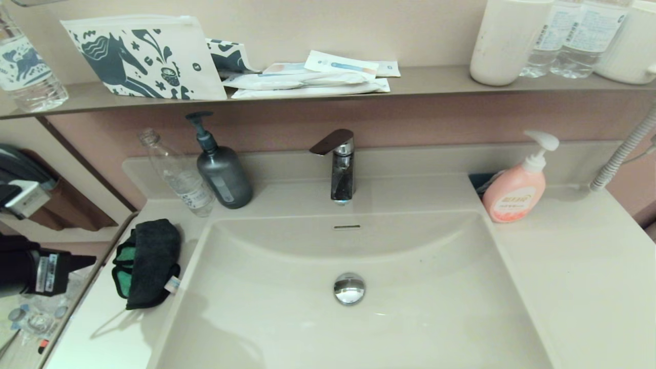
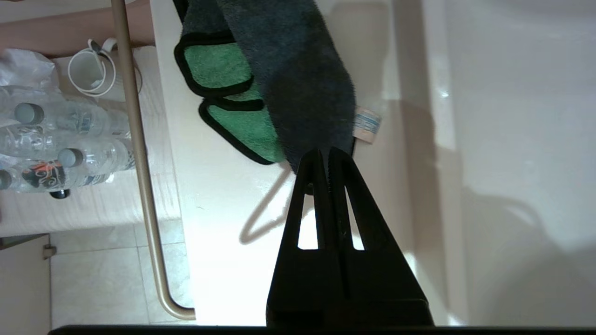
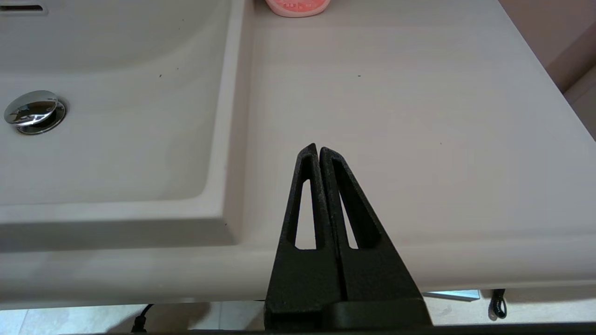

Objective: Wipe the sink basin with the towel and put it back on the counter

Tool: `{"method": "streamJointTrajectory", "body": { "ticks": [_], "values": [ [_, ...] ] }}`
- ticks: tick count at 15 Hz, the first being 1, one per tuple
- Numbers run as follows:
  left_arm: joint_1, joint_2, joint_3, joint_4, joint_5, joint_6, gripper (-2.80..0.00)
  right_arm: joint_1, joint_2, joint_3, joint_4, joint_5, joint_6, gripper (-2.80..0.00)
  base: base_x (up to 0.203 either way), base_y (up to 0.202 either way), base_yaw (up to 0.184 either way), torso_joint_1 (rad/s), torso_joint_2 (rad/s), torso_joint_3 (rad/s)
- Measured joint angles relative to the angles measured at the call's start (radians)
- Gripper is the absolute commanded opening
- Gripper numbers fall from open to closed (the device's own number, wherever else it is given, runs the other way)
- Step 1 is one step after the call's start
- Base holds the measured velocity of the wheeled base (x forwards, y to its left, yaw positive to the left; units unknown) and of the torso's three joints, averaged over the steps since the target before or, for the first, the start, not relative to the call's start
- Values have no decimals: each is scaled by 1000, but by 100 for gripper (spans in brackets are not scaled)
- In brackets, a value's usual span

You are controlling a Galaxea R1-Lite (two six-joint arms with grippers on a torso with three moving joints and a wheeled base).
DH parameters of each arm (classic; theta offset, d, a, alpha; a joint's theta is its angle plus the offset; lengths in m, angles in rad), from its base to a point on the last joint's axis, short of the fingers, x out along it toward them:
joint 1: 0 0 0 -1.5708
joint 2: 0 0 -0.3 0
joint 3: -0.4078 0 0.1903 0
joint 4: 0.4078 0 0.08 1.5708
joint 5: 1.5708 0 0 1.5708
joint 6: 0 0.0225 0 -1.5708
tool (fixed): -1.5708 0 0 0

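Observation:
The towel (image 1: 151,256), dark grey with green inner folds and a white tag, lies folded on the counter (image 1: 574,277) just left of the sink basin (image 1: 287,318). The basin holds only its chrome drain plug (image 1: 349,288) and the overflow slit (image 1: 347,226). My left gripper (image 1: 89,260) hovers beyond the counter's left edge, pointing at the towel. In the left wrist view that gripper (image 2: 324,151) is shut and empty, its tips at the near end of the towel (image 2: 298,70), its shadow on the counter (image 2: 223,209). My right gripper (image 3: 316,148) is shut over the counter (image 3: 396,116) right of the basin, near the front edge.
A faucet (image 1: 341,169) stands behind the basin, with a grey pump bottle (image 1: 223,174) and a clear bottle (image 1: 179,177) to its left. A pink soap bottle (image 1: 515,192) stands back right. A shelf (image 1: 435,79) carries pouches, cups and bottles. A metal rail (image 2: 139,163) runs along the counter's left side.

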Motion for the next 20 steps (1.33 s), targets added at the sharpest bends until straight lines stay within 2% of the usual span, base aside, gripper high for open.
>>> {"method": "streamJointTrajectory", "body": {
  "ticks": [4,6,7,10,13,15,17,20],
  "values": [
    [-23,-116,52,19,1,-31,-280,0,0,0,0,0,0,-280,0,0,0,0,0,0],
    [-82,-184,63,53,12,-81,-280,0,0,0,0,0,0,-280,0,0,0,0,0,0],
    [-137,-228,66,65,36,-138,-280,0,0,0,0,0,0,-280,0,0,0,0,0,0],
    [-301,-403,81,91,165,-346,-280,0,0,0,0,0,1,-280,0,0,0,0,0,0],
    [-360,-631,110,157,263,-550,-280,0,0,0,0,0,1,-280,0,0,0,0,0,0],
    [-377,-784,142,196,307,-653,-280,0,0,0,0,0,1,-280,0,0,0,0,0,0],
    [-390,-902,186,208,326,-685,-280,0,0,0,0,0,1,-280,0,0,0,0,0,0],
    [-425,-1045,276,208,335,-693,-280,0,0,0,0,0,1,-280,0,0,0,0,0,0]
  ]
}}
